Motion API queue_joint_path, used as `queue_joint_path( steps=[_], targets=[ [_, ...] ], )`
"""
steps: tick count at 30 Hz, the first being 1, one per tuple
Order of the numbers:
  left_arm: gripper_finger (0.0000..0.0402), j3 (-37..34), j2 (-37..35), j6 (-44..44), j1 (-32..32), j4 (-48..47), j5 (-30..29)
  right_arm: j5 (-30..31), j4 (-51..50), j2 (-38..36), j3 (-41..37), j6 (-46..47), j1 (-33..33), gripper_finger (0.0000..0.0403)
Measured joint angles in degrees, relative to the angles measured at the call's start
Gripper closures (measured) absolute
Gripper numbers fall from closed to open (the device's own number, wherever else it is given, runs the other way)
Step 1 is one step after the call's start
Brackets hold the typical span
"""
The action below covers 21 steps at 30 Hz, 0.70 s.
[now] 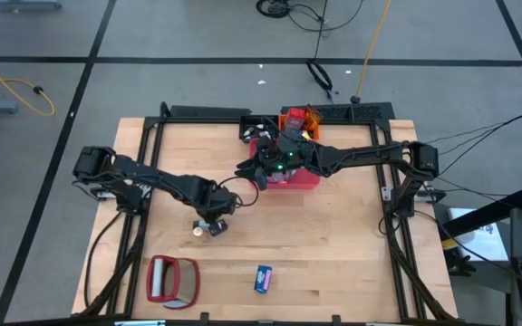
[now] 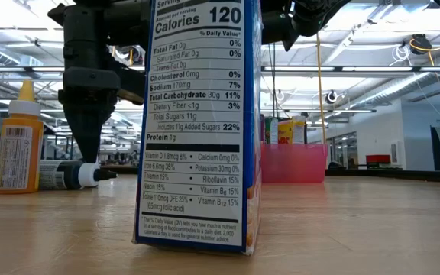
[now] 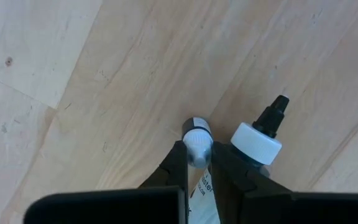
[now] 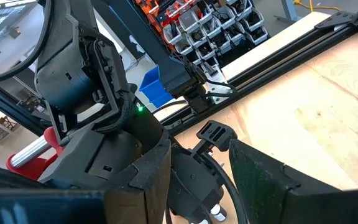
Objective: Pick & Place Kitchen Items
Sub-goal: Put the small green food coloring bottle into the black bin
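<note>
Left gripper [image 3: 197, 165]: closed around a small white-capped bottle [image 3: 197, 142] lying on the wooden table [image 1: 333, 244], well in front of the pink bin [image 1: 302, 178] | second bottle with black nozzle [image 3: 258, 138] just beside it | Right gripper [image 1: 263, 172]: above the bin's left side, fingers spread, holding nothing | blue carton [image 1: 263, 278] near the table's front edge, far from the bin
</note>
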Motion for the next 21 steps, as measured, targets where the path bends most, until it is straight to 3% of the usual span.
queue_joint_path(
  steps=[13,21],
  targets=[
    [0.0379,0.64,-0.2,-1.56,0.0,-6.28,-0.18,0.0,-0.46,0.0,0.0,-0.16,0.0,0.0248],
    [0.0379,2.6,-4.59,-2.08,1.68,-12.62,-3.29,2.37,0.25,0.07,-2.47,0.01,0.0,0.0248]
  ],
)
